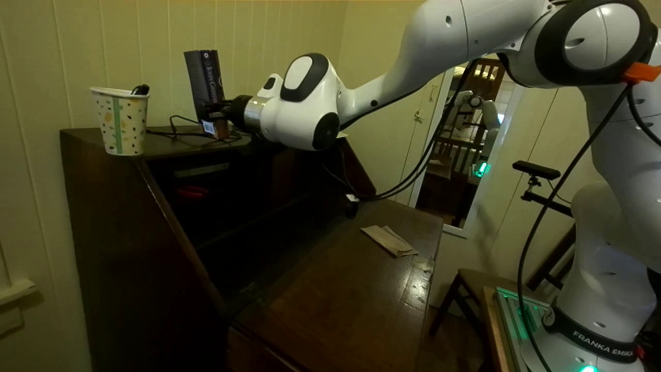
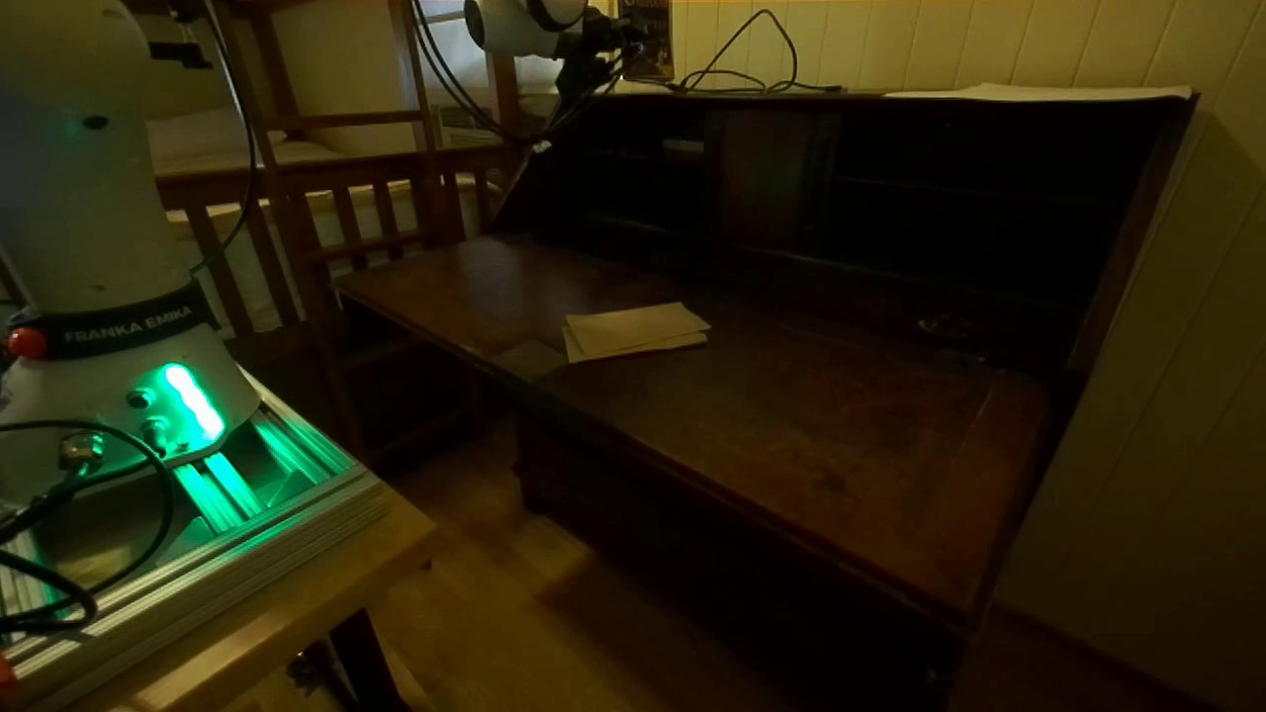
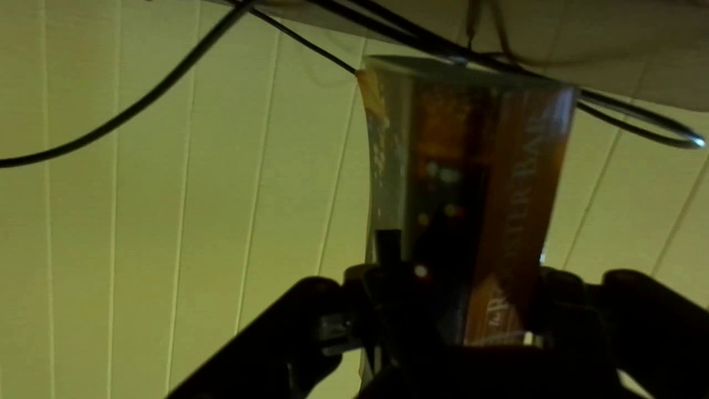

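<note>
Hand: A black robotic hand (image 3: 457,293) clasps a book (image 1: 204,85), its fingers (image 3: 562,291) set against either side of the volume in the wrist view.
Book: The volume, John Grisham's name on its spine, leans slightly from upright at the upper top of a dark wooden counter (image 1: 330,310); whether its lower end touches the wood cannot be told. The words "The Rooster Bar" show in the wrist view.
Cables: Thin black cables (image 2: 762,49) loop just beside the book along the same upper top, in both exterior views.
Cup: A patterned paper cup (image 1: 121,124) with a green stripe stands near one end of that top, a dark item (image 1: 140,90) poking above its rim.
Papers: Folded tan paper (image 1: 390,240) lies on the counter's lower surface, well apart from the hand; a pale sheet (image 2: 1039,93) lies on the upper top in an exterior view.
Interior: A red object (image 1: 191,191), too dim to identify, sits in the counter's shadowed recess.
Arm: The white Franka Emika arm (image 1: 434,46) reaches over the counter, a green light (image 2: 193,400) glowing at its base.
Background: A tall mirror (image 1: 449,165) reflects the room behind a chair (image 1: 475,284).
</note>
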Controlling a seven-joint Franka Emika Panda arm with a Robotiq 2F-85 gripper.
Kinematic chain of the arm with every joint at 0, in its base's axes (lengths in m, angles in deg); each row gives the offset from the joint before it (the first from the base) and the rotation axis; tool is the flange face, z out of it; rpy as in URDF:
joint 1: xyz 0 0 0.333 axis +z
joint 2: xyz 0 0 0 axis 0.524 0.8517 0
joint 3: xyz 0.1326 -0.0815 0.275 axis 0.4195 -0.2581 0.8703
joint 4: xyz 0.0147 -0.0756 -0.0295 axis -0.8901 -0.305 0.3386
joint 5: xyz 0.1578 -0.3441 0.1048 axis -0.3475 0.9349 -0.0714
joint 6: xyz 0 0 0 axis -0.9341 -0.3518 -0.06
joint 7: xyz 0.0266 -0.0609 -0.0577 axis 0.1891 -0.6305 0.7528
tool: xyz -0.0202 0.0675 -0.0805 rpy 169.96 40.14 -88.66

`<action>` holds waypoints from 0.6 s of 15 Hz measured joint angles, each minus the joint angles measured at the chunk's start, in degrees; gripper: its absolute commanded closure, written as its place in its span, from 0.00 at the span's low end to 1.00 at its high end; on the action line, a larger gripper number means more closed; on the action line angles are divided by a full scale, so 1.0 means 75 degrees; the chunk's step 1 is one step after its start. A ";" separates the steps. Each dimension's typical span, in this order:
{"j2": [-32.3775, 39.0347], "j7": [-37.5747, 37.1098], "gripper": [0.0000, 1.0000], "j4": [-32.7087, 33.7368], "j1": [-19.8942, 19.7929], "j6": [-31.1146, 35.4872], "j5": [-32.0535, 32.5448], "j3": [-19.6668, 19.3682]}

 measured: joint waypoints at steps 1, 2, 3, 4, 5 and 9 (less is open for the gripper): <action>0.0002 -0.0050 0.90 -0.0081 -0.0010 -0.0110 0.0000 -0.0013; 0.0002 -0.0112 0.90 -0.0145 -0.0014 -0.0206 0.0000 -0.0020; 0.0002 -0.0195 0.90 -0.0199 -0.0013 -0.0293 0.0000 -0.0020; 0.0001 -0.0306 0.90 -0.0218 -0.0008 -0.0343 0.0000 -0.0020; 0.0001 -0.0450 0.90 -0.0218 0.0005 -0.0354 0.0000 -0.0021; 0.0000 -0.1188 0.90 -0.0218 0.0093 -0.0438 0.0000 -0.0020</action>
